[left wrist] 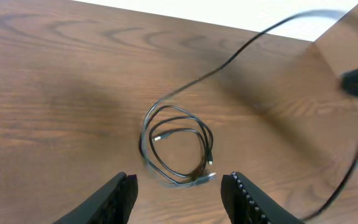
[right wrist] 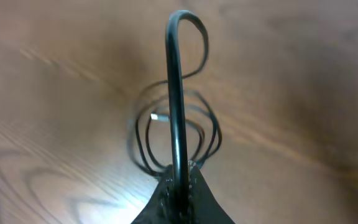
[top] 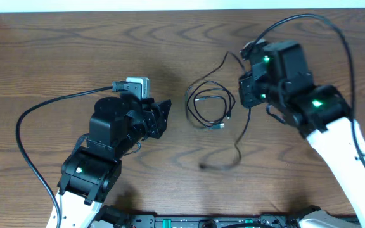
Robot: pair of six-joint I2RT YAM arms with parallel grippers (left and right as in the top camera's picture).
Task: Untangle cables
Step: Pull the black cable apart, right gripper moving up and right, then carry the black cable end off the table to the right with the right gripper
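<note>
A dark brown wooden table (top: 56, 50) with bold wavy grain fills nearly every view. Along its far edge runs a pale, overexposed strip (top: 170, 5), too washed out to tell what lies beyond. Near the table's middle, slightly towards the far edge, lies the thin black cable (top: 211, 106), wound into a few flat, overlapping loops. A small pale plug end (left wrist: 156, 137) rests inside the coil. One strand wanders off towards the near edge, and another lifts off the wood towards the black two-finger right gripper (right wrist: 179, 186). That gripper hangs just beside the coil on its right and is clenched on the cable. In its wrist view the cord stands up from between the closed fingers and bends over in a hook. The black two-finger left gripper (left wrist: 179, 182) sits on the coil's left, apart from it and released. Its ridged fingers (left wrist: 120, 196) stand spread with only bare wood and the coil's near loops between them. From overhead, the right gripper's fingertips are hidden under its own wrist, and the arm bases cover the table's near edge. The coil is blurred in the right wrist view, and the lifted strand is smeared in the left. I cannot tell whether the loops belong to one cord or more. Thicker black arm leads (top: 24, 126) arc over the wood.
</note>
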